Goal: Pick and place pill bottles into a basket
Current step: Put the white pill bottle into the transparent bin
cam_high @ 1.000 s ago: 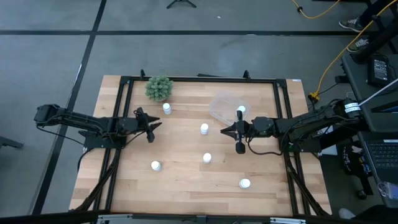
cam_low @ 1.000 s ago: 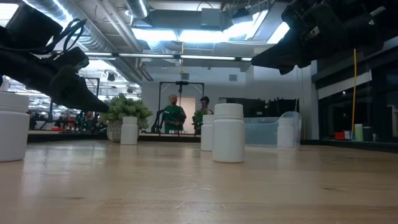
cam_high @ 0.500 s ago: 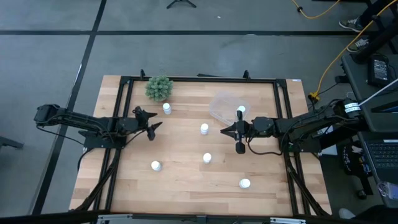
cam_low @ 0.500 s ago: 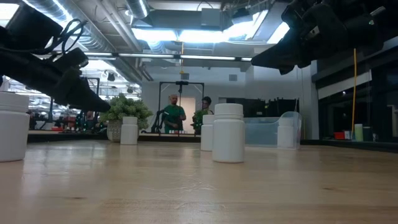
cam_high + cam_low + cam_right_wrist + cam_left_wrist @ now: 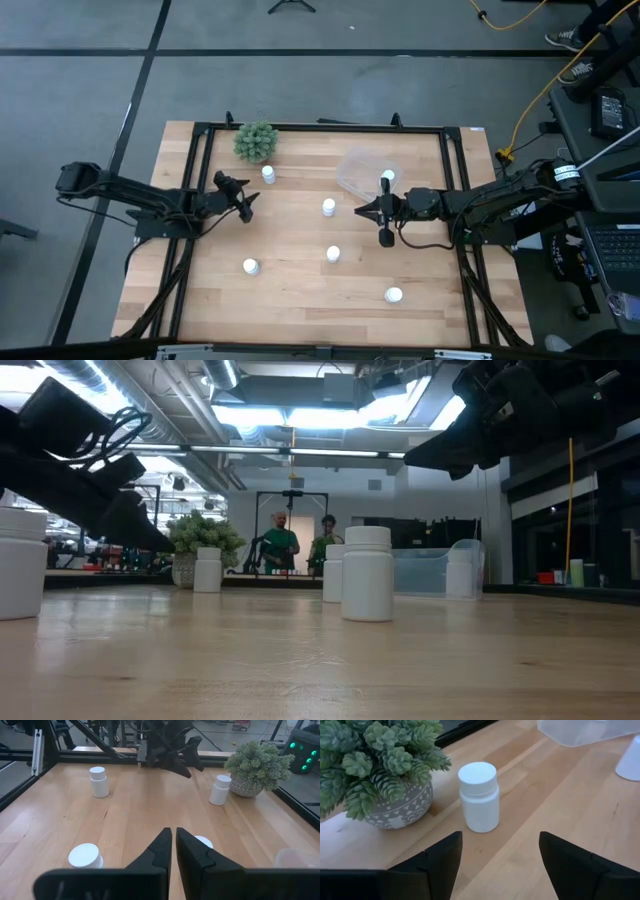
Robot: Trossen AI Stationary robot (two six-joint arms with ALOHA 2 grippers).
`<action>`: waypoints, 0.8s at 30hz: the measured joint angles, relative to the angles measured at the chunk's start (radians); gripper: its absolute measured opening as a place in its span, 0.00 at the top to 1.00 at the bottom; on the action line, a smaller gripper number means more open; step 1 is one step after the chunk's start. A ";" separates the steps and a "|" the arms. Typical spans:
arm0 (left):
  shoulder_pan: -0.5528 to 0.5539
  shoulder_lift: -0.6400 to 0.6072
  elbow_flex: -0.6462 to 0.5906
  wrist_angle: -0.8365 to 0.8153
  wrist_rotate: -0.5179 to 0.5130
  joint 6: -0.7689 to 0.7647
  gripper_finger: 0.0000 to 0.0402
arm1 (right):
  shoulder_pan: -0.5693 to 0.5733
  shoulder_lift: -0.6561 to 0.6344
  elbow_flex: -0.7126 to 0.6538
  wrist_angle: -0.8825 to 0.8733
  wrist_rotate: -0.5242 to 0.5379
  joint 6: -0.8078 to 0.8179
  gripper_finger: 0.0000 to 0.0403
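Observation:
Several white pill bottles stand upright on their bases on the wooden table, among them one (image 5: 268, 174) beside the green plant (image 5: 256, 141) and one (image 5: 328, 207) mid-table. Another bottle (image 5: 387, 177) stands inside the clear basket (image 5: 355, 170) at the far right. My left gripper (image 5: 245, 200) hovers open at the left. In its wrist view the bottle by the plant (image 5: 479, 796) stands ahead of the gap between its fingers (image 5: 500, 857), apart from them. My right gripper (image 5: 362, 210) hangs shut and empty just in front of the basket, above the table (image 5: 173, 845).
The potted plant (image 5: 380, 770) stands close beside the bottle nearest my left gripper. Black frame rails (image 5: 320, 127) run along the table's far edge and sides. Three bottles (image 5: 250, 266) (image 5: 333, 254) (image 5: 393, 295) stand on the near half. Two people (image 5: 300, 545) stand in the room beyond.
My left gripper has opened wider and tipped its fingers further down toward the table, staying in the same place near the bottle by the plant. The bottles and the basket stand where they were.

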 joint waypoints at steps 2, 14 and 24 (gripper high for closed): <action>0.000 0.039 0.000 0.041 -0.010 0.000 0.36 | 0.000 0.000 0.000 0.000 0.000 0.000 0.93; 0.000 0.311 -0.001 0.269 -0.062 -0.016 0.36 | 0.000 0.000 0.000 0.005 0.000 0.000 0.93; 0.034 0.506 -0.002 0.473 -0.042 -0.004 0.36 | 0.000 0.000 0.000 0.005 0.000 -0.001 0.93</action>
